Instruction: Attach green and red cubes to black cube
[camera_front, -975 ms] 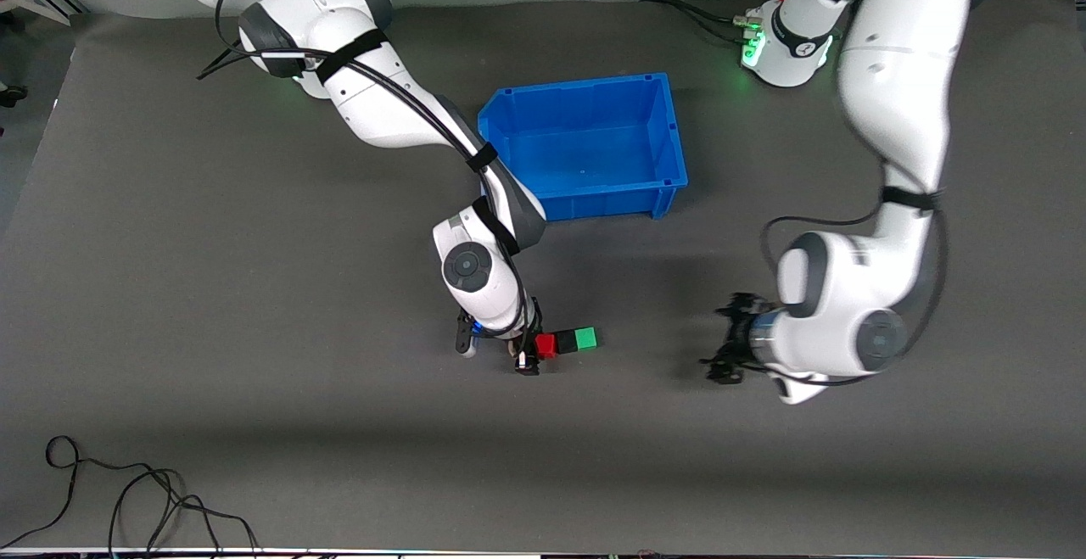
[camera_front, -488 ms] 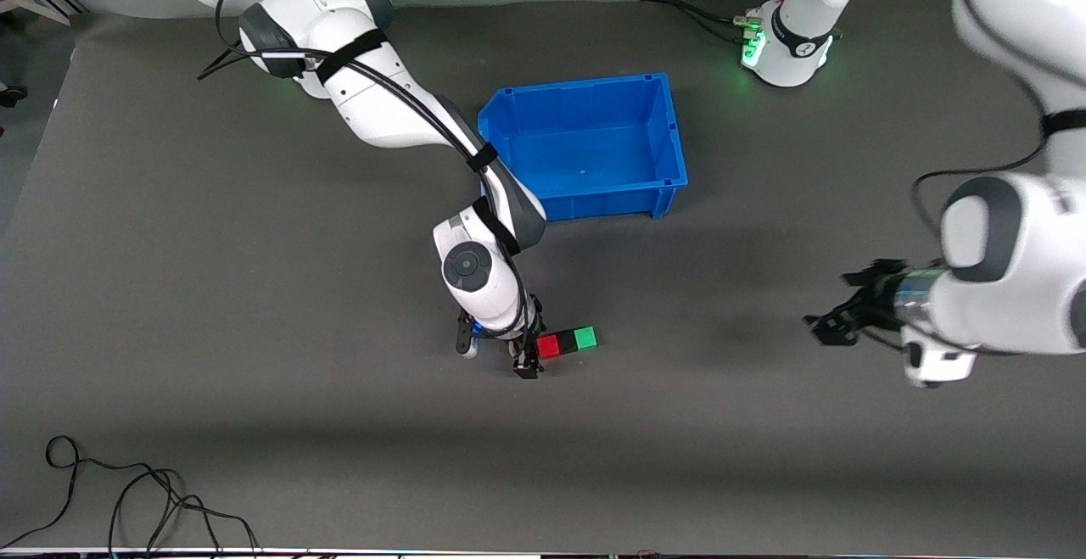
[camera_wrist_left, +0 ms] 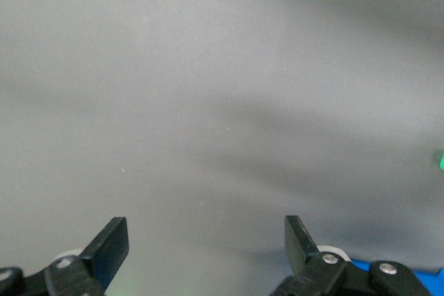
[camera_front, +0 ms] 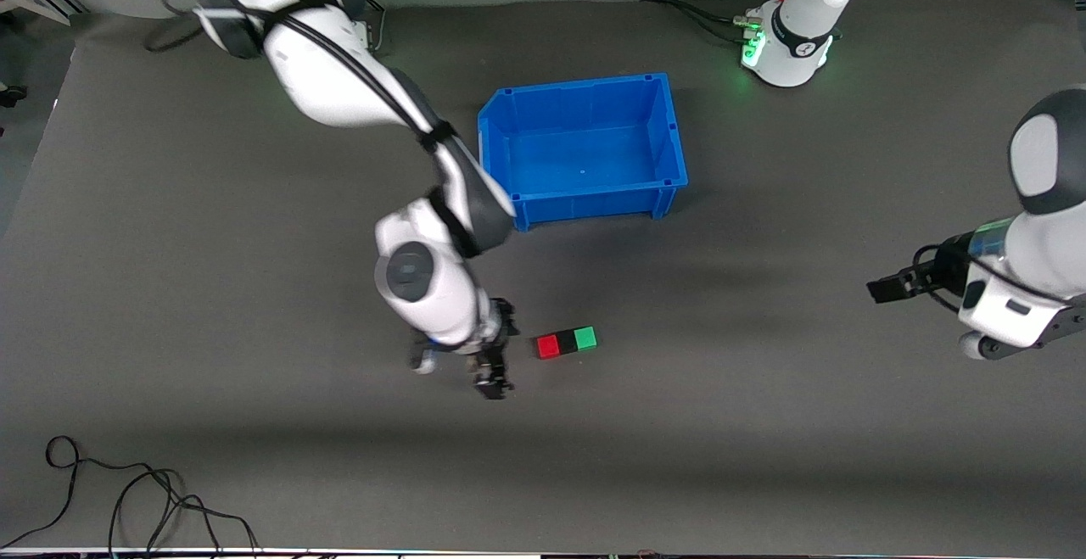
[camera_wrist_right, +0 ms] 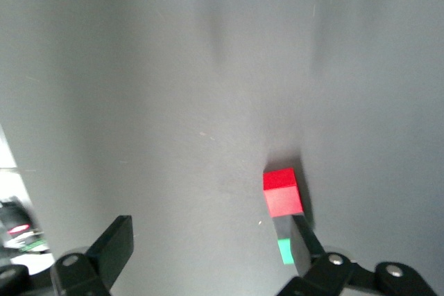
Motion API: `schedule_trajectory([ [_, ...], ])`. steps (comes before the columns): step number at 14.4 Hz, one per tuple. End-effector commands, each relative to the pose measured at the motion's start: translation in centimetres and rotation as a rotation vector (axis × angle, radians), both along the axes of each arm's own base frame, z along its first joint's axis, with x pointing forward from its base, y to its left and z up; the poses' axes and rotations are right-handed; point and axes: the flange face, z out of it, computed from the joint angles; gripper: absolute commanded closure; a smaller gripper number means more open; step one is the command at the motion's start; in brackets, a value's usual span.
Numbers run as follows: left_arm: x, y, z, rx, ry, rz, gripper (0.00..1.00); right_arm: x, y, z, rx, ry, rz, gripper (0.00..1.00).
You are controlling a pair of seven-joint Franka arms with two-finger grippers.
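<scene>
A red cube (camera_front: 547, 346), a black cube (camera_front: 566, 343) and a green cube (camera_front: 585, 338) are seen joined in one short row on the table (camera_front: 254, 423), the black one in the middle, touching both. The row lies nearer to the front camera than the blue bin (camera_front: 670, 164), well apart from it. The right gripper (camera_front: 492, 368) is found just beside the red end of the row, toward the right arm's end of the table, its jaws spread apart and holding nothing. The left gripper (camera_front: 882, 290) is held over bare table at the left arm's end, well apart from the cubes, its jaws likewise spread and empty.
</scene>
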Motion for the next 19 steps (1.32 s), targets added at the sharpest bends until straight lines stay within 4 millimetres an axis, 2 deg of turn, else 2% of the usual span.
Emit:
schedule_trajectory([
  [1, -2.1, 0.4, 3.7, 0.008, -0.029, -0.070, 0.00, -0.4, -5.2, 7.7, 0.000, 0.047, 0.098, 0.00],
  [3, -3.8, 1.0, 6.5, -0.006, -0.039, -0.157, 0.00, -1.1, -8.4, 12.9, -0.005, 0.036, 0.201, 0.00],
  [4, -4.7, 1.1, 7.9, -0.011, -0.054, -0.188, 0.00, -1.5, -9.9, 14.6, -0.007, 0.039, 0.242, 0.00],
  [7, -7.1, 1.3, 10.6, -0.021, -0.094, -0.250, 0.00, -2.0, -16.0, 19.1, -0.009, 0.052, 0.320, 0.00],
  [10, -8.1, 1.8, 12.4, -0.030, -0.121, -0.280, 0.00, -3.3, -23.3, 23.0, -0.008, 0.068, 0.461, 0.00],
  [13, -8.8, 2.1, 13.8, -0.028, -0.147, -0.274, 0.00, -4.7, -29.8, 25.2, 0.000, 0.073, 0.648, 0.00],
  [14, -8.8, 1.5, 13.9, -0.029, -0.148, -0.284, 0.00, -5.1, -31.7, 25.7, 0.006, 0.068, 0.704, 0.00],
  [19, -8.9, 1.7, 13.7, -0.016, -0.142, -0.289, 0.00, -7.2, -39.5, 26.8, -0.011, 0.011, 1.078, 0.00],
])
